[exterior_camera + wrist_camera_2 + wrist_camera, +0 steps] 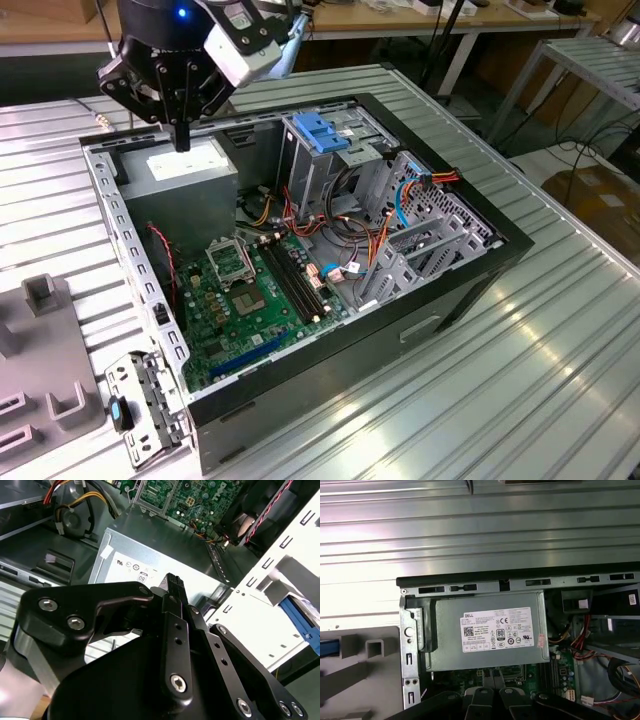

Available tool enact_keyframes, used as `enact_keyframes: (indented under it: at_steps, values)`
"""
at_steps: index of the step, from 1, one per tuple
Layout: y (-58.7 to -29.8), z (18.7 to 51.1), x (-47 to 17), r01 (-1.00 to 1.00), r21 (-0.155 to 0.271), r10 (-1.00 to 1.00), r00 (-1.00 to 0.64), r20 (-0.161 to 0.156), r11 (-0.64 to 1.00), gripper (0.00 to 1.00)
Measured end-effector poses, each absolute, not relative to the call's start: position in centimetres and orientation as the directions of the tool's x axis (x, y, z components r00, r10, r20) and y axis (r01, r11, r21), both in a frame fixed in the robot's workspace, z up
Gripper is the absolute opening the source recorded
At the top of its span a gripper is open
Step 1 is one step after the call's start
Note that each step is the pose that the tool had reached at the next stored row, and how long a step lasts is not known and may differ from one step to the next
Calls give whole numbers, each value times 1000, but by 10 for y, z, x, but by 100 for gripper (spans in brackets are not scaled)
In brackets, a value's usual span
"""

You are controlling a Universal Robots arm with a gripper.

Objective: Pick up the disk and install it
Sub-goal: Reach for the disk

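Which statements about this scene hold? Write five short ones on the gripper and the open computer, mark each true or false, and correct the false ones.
1. The gripper hovers above the grey power-supply box. True.
2. The gripper carries something. False: it is shut and empty.
3. The computer case lies open, its motherboard showing. True.
4. The metal cage has a red cap. False: the cap is blue.
5. The case rests on a wooden table. False: the table is ribbed metal.

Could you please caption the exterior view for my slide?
Gripper hovers above the power supply inside the open computer case.
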State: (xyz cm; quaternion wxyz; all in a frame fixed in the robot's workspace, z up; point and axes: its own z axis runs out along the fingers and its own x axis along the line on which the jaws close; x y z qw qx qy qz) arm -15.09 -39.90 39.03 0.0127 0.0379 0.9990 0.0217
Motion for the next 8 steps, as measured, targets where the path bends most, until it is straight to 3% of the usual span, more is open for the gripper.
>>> enact_keyframes:
  at_steps: [8]
  values:
    - [-399,390,-155,75,44,76,-997,-23,996,11]
